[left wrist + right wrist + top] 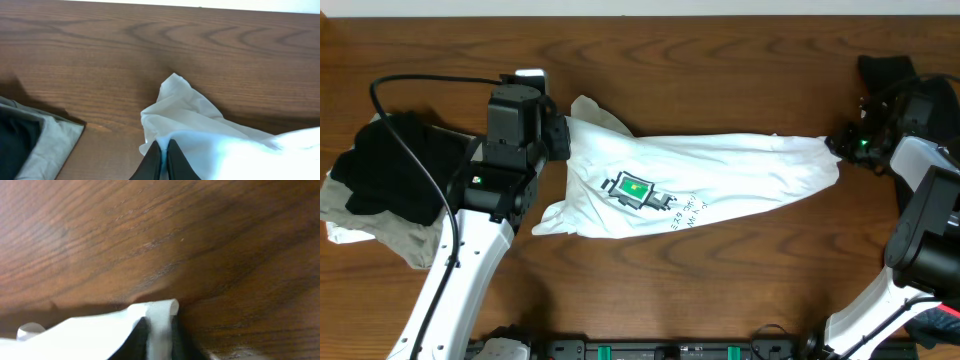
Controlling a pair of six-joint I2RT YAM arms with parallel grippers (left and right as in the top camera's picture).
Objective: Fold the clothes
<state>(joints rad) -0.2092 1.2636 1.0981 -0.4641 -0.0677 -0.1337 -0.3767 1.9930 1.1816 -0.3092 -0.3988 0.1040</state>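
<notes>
Dark wood-grain tbl (740,70) — even light

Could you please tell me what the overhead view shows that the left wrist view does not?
Only overhead: the green plug logo and the right gripper pinching the far end of the white cloth T-shirt. Both: the left gripper shut on a shirt fold, the shirt, the brown wooden table and the black and grey garments.
</notes>
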